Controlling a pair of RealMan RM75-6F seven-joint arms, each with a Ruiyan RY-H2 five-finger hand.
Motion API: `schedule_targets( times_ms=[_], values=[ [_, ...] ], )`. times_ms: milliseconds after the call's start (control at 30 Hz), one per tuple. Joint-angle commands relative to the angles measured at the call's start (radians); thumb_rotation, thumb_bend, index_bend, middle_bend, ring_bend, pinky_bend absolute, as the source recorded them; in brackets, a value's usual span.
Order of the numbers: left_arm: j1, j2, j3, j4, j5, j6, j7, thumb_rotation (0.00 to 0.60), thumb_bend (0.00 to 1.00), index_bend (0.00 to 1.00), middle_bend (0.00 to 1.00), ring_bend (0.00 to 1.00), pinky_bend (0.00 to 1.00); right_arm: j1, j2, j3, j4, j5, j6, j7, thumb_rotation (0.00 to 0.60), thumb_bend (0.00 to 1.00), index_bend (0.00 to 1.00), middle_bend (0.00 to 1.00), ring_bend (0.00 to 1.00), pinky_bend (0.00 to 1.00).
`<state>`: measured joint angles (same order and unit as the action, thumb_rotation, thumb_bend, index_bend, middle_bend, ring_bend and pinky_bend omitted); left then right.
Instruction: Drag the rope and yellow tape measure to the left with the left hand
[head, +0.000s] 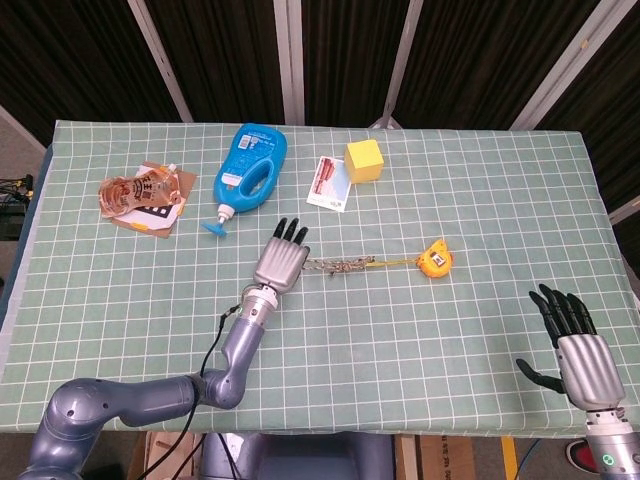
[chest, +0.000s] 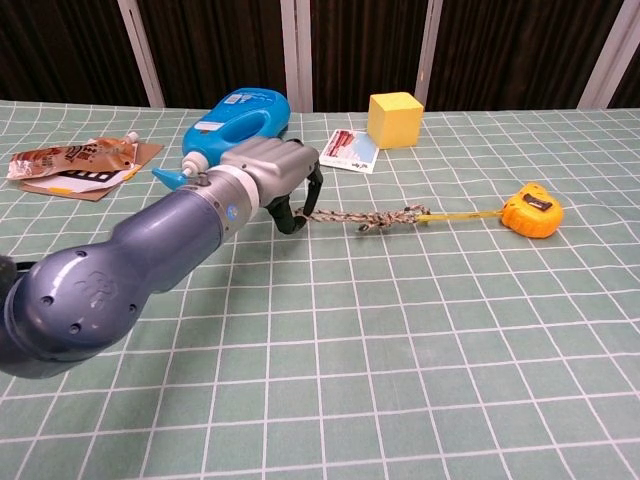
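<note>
A braided rope (head: 340, 266) lies stretched across the green checked cloth. A thin yellow tape strip (head: 395, 263) joins it to the yellow tape measure (head: 436, 260) on the right. My left hand (head: 281, 261) rests on the rope's left end. In the chest view the left hand (chest: 280, 175) curls its fingers down over the end of the rope (chest: 365, 218) and hooks it; the tape measure (chest: 531, 210) sits at the far right. My right hand (head: 575, 340) stays at the table's near right corner with fingers spread and nothing in it.
A blue bottle (head: 248, 170) lies just behind the left hand, its nozzle pointing toward the front. A small card (head: 328, 183) and a yellow cube (head: 364, 160) sit behind the rope. A snack packet on cardboard (head: 140, 190) lies far left.
</note>
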<state>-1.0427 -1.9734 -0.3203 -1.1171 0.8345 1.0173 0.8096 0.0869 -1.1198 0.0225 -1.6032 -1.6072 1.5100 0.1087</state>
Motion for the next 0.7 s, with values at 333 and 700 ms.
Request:
schedule_targets(
  times_ms=[333,700],
  values=[
    [0.087,0.194,0.054,-0.194,0.121,0.111,-0.012,0.600,0.53,0.57,0.13,0.00,0.00,-0.004,-0.006,0.000,0.003,-0.008,0.013,-0.021,0.600,0.22,0.00,0.00,0.00,0.00],
    [0.210,0.430,0.100,-0.425,0.194,0.202,-0.069,0.600,0.53,0.57,0.13,0.00,0.00,-0.010,-0.011,0.001,0.001,-0.009,0.024,-0.041,0.600,0.22,0.00,0.00,0.00,0.00]
  ],
)
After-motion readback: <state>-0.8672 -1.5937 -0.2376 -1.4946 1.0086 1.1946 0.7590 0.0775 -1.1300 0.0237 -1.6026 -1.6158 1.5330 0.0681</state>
